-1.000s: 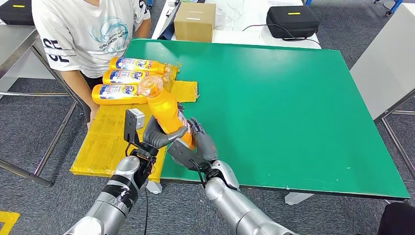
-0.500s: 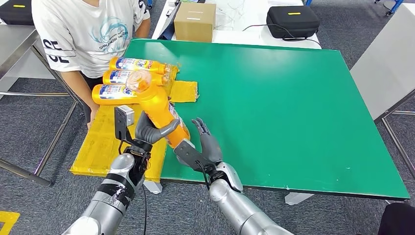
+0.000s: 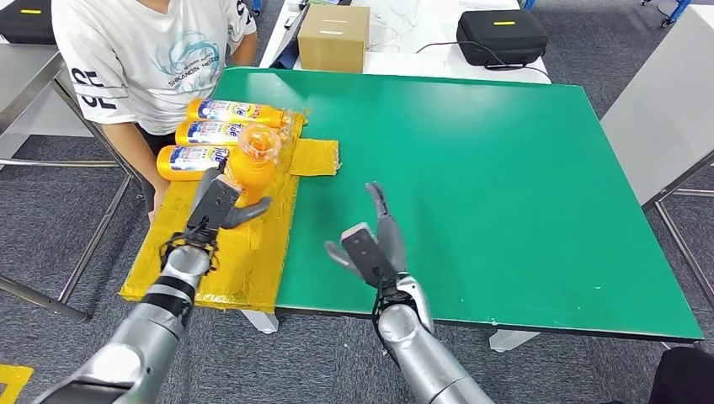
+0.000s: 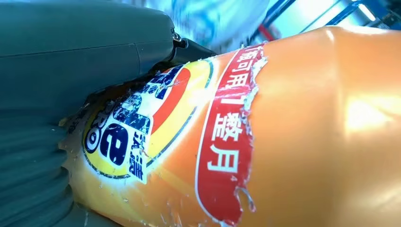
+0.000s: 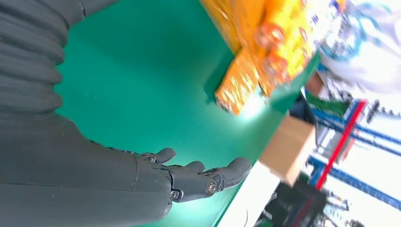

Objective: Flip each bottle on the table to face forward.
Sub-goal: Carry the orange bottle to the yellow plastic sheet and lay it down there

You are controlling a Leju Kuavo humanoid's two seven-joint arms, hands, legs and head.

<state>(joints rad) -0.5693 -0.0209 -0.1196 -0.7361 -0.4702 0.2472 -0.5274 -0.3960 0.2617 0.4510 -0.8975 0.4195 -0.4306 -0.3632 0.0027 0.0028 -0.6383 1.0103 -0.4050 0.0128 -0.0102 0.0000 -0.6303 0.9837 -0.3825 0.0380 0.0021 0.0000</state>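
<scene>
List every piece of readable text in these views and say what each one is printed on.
"可用1整月": red band on the label of the held bottle, gripped by the left hand.
"SE": sleeve of the person's white T-shirt.
Labels on the three lying bottles: "Tide".
The T-shirt's chest print: too blurred.

The left arm reaches forward over the table's left edge, its left hand wrapped around an orange bottle, thumb out to the side. The right hand hovers near the table's front edge, holding nothing, fingers extended and apart.
</scene>
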